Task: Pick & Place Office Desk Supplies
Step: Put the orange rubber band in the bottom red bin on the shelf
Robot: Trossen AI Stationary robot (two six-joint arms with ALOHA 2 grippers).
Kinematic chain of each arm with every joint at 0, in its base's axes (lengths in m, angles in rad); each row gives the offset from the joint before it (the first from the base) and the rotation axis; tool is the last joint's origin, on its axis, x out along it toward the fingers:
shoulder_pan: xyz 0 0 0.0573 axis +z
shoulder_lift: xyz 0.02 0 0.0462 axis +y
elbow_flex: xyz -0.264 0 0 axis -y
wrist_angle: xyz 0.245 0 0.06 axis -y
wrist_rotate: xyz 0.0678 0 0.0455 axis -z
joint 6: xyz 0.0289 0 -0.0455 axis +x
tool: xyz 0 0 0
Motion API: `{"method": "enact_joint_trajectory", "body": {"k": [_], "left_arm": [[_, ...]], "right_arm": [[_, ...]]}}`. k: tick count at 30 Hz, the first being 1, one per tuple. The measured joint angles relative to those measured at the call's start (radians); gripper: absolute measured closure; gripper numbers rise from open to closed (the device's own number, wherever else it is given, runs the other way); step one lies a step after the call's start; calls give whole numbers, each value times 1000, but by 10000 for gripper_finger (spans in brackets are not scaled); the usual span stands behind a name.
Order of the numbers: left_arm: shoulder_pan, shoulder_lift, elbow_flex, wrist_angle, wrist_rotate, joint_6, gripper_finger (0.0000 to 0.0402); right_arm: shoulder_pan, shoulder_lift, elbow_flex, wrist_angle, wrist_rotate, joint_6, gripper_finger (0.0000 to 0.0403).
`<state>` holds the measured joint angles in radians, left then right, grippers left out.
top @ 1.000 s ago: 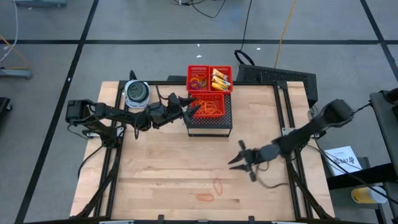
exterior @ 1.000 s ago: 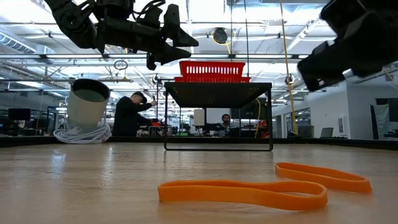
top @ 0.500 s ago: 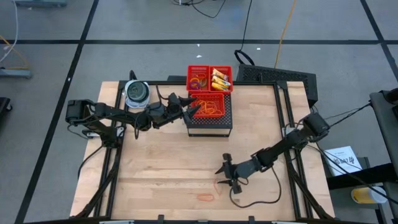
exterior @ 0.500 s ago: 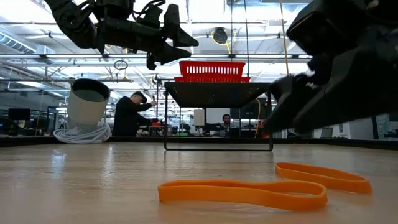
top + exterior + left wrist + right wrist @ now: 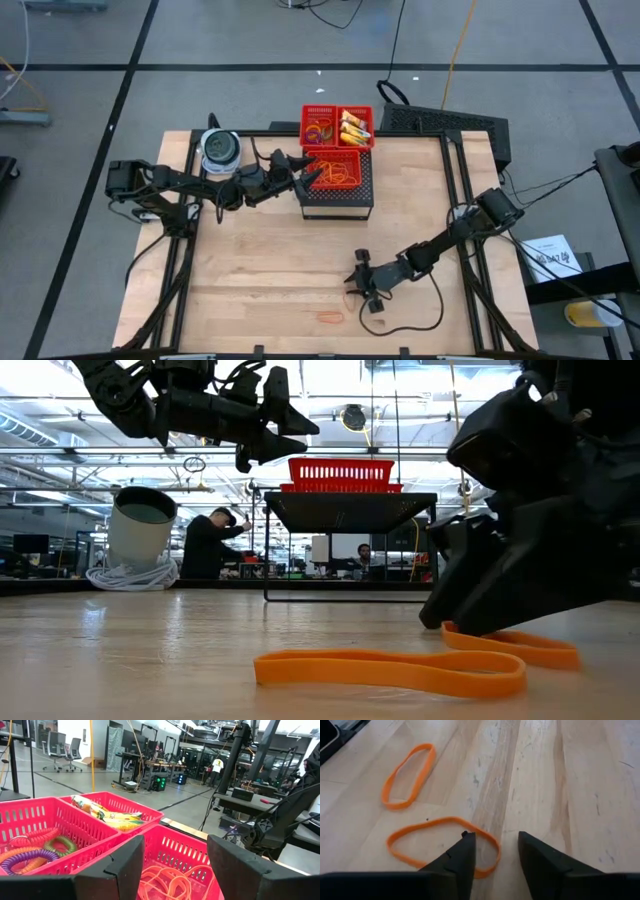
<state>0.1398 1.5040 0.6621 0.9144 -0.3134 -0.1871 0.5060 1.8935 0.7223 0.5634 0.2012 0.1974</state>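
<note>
On the surface (image 5: 250, 270), your right pincer (image 5: 495, 851) stands open over one rubber band (image 5: 440, 845); your left pincer (image 5: 315, 175), also open, hovers at the red baskets (image 5: 338, 150).

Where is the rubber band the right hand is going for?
High view: that rubber band lies on the table's near middle, at the right hand; a second band lies just nearer the front edge.

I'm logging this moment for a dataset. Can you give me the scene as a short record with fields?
table items: two orange rubber bands loose on the wood
right claw: open, down at the table, one finger inside the nearer band
left claw: open, above the red mesh baskets
baskets: rings, yellow packets, rubber bands
back left: round container
</note>
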Motion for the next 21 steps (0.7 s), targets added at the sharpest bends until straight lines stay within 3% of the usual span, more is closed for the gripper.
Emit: {"method": "enact_joint_trajectory", "body": {"k": [9,12,16,21], "left_arm": [[0,0,0,2,0,-6,178],[-5,0,0,3,14,-105,178],[-7,-7,0,40,121,-259,178],[-25,-41,0,34,313,-213,178]], "right_arm": [[-2,0,0,-31,13,-44,379],[-7,-6,-1,-39,6,-64,397],[-10,-38,-4,-53,2,-101,400],[-22,-125,-9,-98,4,-157,401]]}}
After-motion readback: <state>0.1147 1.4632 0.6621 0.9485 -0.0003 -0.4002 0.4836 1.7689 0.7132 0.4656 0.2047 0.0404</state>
